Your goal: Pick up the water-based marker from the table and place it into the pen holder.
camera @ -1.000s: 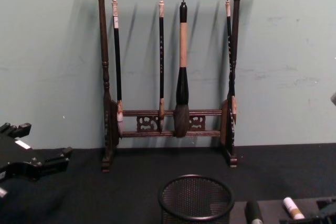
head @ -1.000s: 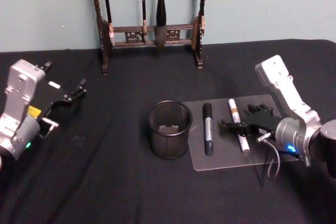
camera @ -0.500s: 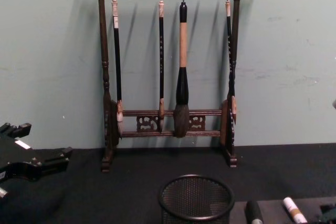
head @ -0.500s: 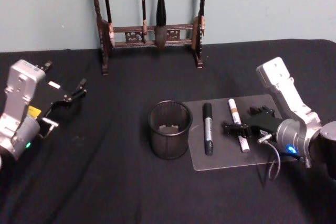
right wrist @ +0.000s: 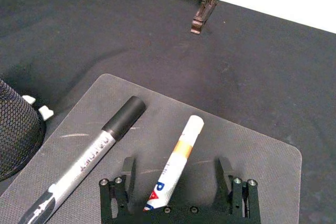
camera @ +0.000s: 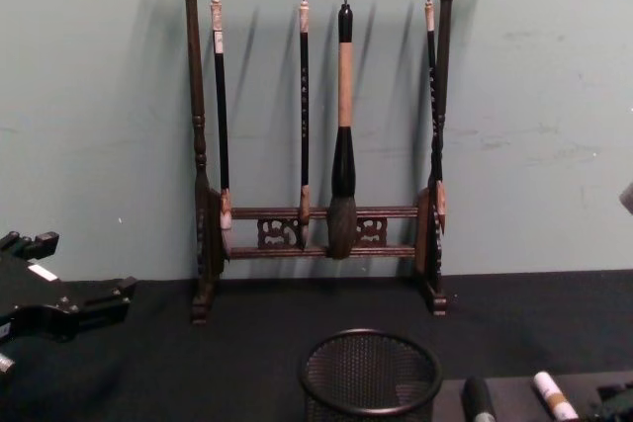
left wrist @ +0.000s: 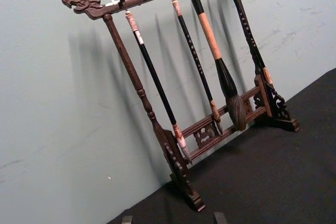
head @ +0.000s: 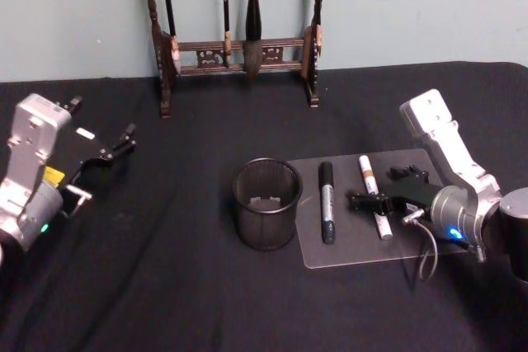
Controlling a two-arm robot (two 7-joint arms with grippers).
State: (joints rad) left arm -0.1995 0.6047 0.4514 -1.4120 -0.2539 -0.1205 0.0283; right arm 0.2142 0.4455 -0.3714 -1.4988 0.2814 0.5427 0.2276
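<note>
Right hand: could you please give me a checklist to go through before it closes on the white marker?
1. Right hand open, one finger on each side of the white marker: ok.
2. White marker lying flat on the grey mat, apart from the black marker: ok.
3. Right hand low enough to grip: cannot tell.
4. Pen holder upright, mouth unobstructed: ok.
5. Left hand parked over the left of the table, away from the path: ok.
</note>
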